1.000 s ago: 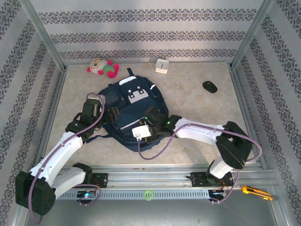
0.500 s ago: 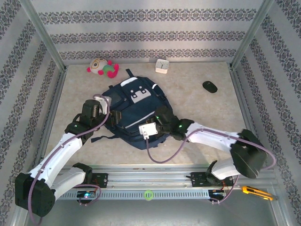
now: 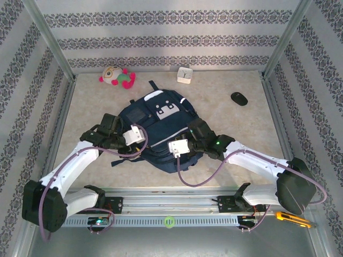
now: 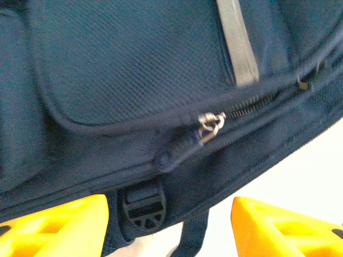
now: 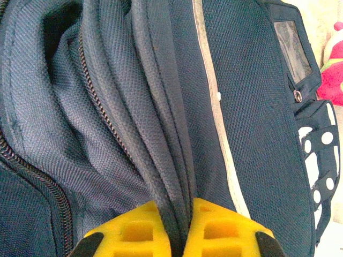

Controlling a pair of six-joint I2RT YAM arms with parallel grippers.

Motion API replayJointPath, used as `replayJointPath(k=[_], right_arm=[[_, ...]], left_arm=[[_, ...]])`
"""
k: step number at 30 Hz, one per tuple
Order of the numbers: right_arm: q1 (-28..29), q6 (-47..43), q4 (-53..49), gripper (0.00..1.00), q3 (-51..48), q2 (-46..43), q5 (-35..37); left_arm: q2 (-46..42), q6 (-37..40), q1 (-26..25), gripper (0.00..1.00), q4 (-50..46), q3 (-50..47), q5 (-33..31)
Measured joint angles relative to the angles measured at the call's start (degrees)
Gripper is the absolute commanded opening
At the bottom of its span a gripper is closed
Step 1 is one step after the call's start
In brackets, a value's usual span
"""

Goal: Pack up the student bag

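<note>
From above, the student bag (image 3: 161, 120) lies flat in the middle of the table (image 3: 96, 101), its white-patched front facing up and its top towards the upper part of the frame. The left gripper (image 3: 138, 145) sits at the bag's lower-left edge and the right gripper (image 3: 186, 140) presses into its lower-right side. From this height I cannot tell how either pair of jaws stands. Along the top of the frame there is a plush toy (image 3: 117, 76) at the upper left, a small white box (image 3: 185, 75) just above the bag, and a dark oval object (image 3: 239, 98) well off to the right. A yellow knife (image 3: 292, 218) lies in the bottom right corner. In the left wrist view the bag fills the upper frame, with a grey stripe (image 4: 236, 43) running down to a zip line where a metal zipper pull (image 4: 210, 124) hangs. A black buckle (image 4: 142, 206) sits low in the frame. The left gripper (image 4: 170, 217) has its yellow fingers (image 4: 59, 225) wide apart at the two bottom corners, holding nothing, the buckle between them. In the right wrist view the right gripper (image 5: 179, 225) at the bottom centre is pinched together on a thick ridge of the bag's (image 5: 252, 107) navy fabric that runs up the frame. An open zipper (image 5: 102, 112) lies to the left of it, a pale stripe (image 5: 214, 107) to the right, and a bit of the pink toy (image 5: 332, 69) at the right edge
</note>
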Motion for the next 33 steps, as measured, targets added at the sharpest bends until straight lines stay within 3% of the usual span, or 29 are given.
replayJointPath(k=[7,11,23,33], right_arm=[[0.0,0.0,0.0,0.0,0.0,0.0,-0.2],[0.0,0.3,0.0,0.0,0.0,0.0,-0.2],[-0.4,4.0,0.5,0.0,0.0,0.0,-0.2],[-0.3,11.4,5.1,0.0,-0.6,1.0,0.0]], left_arm=[[3.6,4.4,-0.8,0.53,3.0,-1.0,3.0],[6.1,5.0,-1.8,0.33,5.4,-1.2,5.2],[4.9,3.0,-3.4,0.02,4.8,-0.9,8.7],[-1.0,-11.3,-6.0,0.0,8.6,-4.2,11.7]])
